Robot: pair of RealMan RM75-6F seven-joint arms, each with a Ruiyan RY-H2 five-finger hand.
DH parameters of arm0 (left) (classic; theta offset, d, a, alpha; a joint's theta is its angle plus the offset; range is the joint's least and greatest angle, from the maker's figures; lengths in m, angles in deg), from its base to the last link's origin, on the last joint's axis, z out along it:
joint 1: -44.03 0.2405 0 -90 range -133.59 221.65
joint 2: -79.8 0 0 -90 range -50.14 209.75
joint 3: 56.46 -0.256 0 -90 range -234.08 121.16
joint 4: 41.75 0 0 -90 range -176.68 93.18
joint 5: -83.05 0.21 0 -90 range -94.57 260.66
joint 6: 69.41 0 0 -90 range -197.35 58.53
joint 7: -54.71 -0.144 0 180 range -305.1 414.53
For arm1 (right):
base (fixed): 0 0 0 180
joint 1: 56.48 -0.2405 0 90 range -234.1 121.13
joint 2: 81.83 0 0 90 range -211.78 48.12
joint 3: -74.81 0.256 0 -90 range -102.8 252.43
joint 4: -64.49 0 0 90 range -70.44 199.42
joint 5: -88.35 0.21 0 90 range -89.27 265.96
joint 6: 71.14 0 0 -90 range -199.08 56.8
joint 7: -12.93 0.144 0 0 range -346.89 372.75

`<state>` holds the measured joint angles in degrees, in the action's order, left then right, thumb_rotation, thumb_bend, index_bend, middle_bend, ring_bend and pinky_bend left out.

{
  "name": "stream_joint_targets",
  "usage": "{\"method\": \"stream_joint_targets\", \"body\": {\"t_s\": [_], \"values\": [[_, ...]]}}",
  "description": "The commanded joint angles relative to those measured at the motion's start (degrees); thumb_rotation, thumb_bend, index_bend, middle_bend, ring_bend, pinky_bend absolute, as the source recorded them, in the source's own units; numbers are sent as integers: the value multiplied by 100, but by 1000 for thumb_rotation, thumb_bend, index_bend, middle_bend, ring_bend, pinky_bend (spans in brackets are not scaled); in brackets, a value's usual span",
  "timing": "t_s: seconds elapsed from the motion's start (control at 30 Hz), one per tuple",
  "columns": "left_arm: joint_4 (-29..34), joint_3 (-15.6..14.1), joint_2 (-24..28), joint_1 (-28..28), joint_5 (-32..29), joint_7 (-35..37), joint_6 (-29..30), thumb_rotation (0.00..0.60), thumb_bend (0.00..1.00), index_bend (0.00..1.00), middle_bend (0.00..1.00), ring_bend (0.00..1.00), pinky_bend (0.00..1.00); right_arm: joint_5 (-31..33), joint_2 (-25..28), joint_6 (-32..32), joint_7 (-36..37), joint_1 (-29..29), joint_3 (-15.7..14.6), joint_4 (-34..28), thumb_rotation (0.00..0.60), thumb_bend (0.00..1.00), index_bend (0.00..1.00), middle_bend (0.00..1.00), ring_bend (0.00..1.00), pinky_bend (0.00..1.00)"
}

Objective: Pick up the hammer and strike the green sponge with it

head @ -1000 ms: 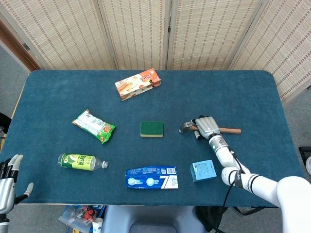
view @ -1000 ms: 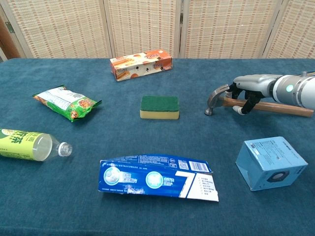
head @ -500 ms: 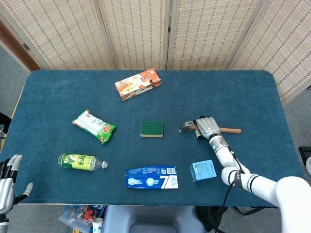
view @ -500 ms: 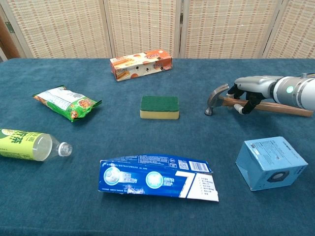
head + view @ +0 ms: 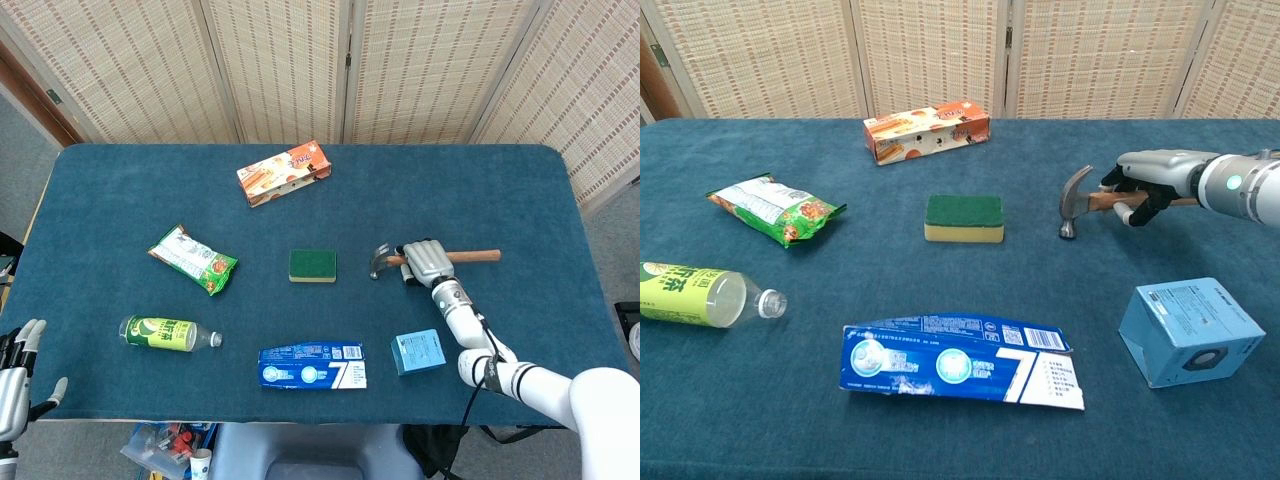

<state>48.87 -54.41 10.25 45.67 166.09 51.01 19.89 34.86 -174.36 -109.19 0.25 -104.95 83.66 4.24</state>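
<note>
The green sponge (image 5: 313,265) (image 5: 963,217) with its yellow underside lies flat near the table's middle. To its right my right hand (image 5: 424,261) (image 5: 1150,182) grips the wooden handle of the hammer (image 5: 381,259) (image 5: 1076,201) close to the steel head. The hammer's head rests on the cloth, its handle (image 5: 476,256) reaching out to the right. My left hand (image 5: 18,375) rests open at the table's near left edge, holding nothing.
An orange snack box (image 5: 284,173) lies at the back. A green snack bag (image 5: 192,259) and a plastic bottle (image 5: 168,333) lie at the left. A blue toothpaste box (image 5: 312,366) and a small blue box (image 5: 418,352) lie near the front edge.
My right hand has lifted the hammer's handle off the table; its head now tips downward and the handle has levelled. The sponge and my left hand have not moved.
</note>
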Motion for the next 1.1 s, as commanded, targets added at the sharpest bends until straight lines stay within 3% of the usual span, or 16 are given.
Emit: {"method": "stream_joint_targets", "body": {"t_s": [0.03,0.37,0.77,1.1], "values": [[-4,2,-2,4,-4,5,3,600,305,0,0,0,0,-125,8,-41,130,52,14,-16,600,655,570,648,364,234],[40,2,22,12,10,-39,18,600,305,0,0,0,0,-943,334,-610,901,363,107,-472,600,667,595,689,468,250],[139,12,35,-47,53,-166,-28,600,305,0,0,0,0,-1360,622,-1294,1102,657,200,-939,600,668,623,752,590,554],[122,6,44,2,25,-116,26,600,305,0,0,0,0,-1457,556,-1277,1070,549,307,-1130,600,676,633,770,617,626]]}}
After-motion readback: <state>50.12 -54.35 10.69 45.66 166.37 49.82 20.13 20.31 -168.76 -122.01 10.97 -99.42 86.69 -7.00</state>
